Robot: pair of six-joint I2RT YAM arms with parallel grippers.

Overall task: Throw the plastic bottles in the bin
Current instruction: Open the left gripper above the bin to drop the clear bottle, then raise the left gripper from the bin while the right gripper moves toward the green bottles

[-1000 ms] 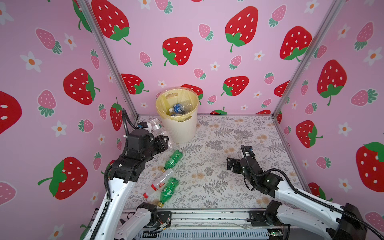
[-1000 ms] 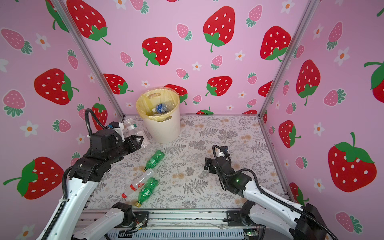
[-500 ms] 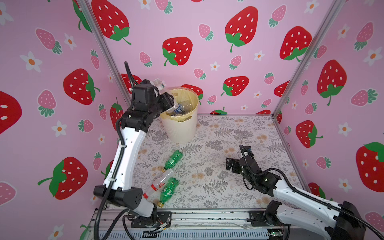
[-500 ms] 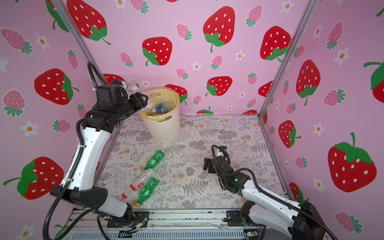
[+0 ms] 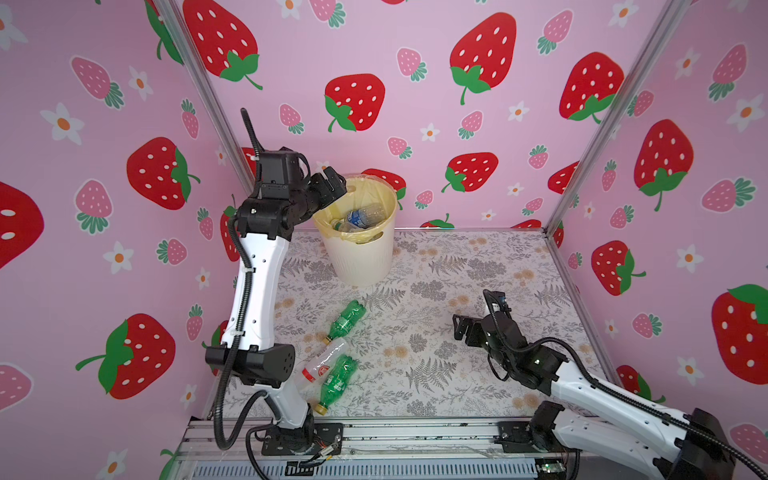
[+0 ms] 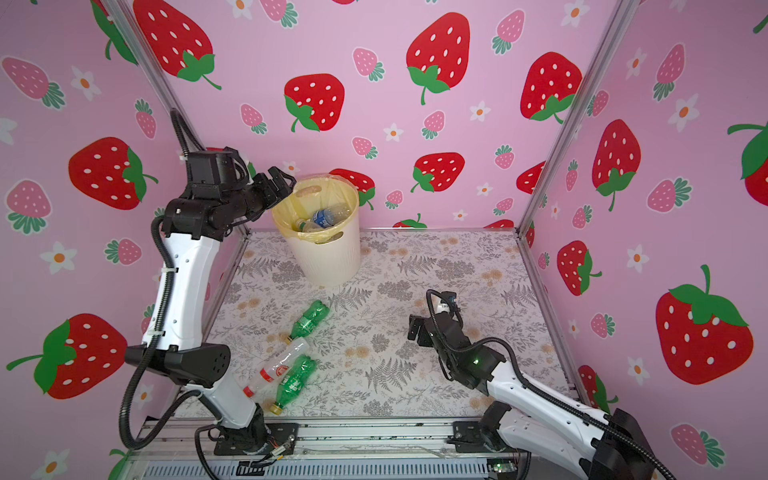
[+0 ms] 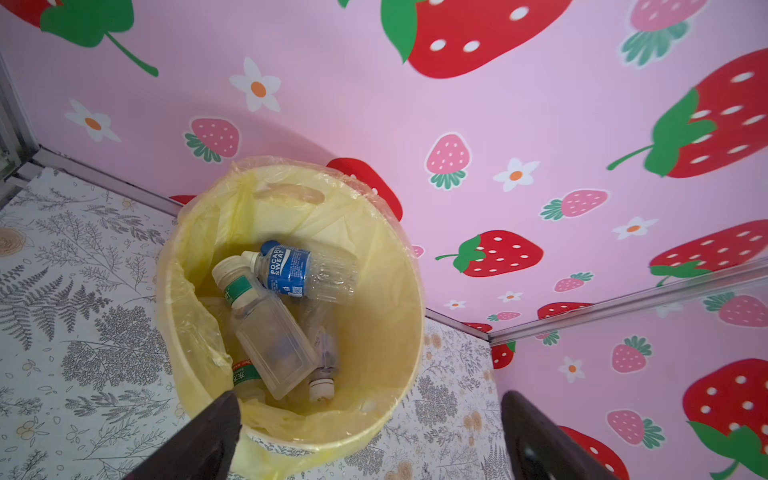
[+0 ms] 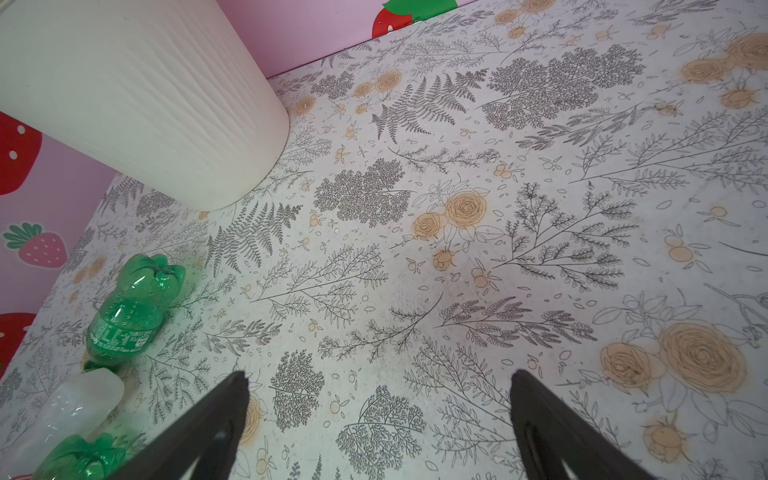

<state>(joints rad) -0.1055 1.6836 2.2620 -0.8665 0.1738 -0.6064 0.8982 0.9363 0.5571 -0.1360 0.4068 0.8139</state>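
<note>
While the left gripper [image 5: 332, 187] hangs at the 10 o'clock edge of the bin [image 5: 360, 262], jaws spread wide and empty, we see several bottles [image 7: 305, 272] lying inside on the liner [image 7: 299, 216]. The bin stands at 11 o'clock on the table [image 5: 478, 266]. Three more bottles [image 5: 338, 376] lie in a touching cluster at 8 o'clock, close by the left arm's elbow [image 5: 253, 363]. The right gripper [image 8: 378, 376] sits low at 3 o'clock, jaws likewise spread and holding nothing.

Hazards, as we judge them:
- (a) A finger close over the rim may snag the loose liner on withdrawal and drag or tip the bin.
- (b) The elbow, swinging down, may sweep the cluster aside.
- (c) The three bottles are round and touch, so closing on one may roll its neighbours out of reach.

Change: one second earlier the left gripper sits low at the bin's 8 o'clock side, pinching a clear bottle. Half a second earlier it carries that bottle up to the rim. Now the bottle is released into the bin. We find the right arm and the three table bottles unmoved.
</note>
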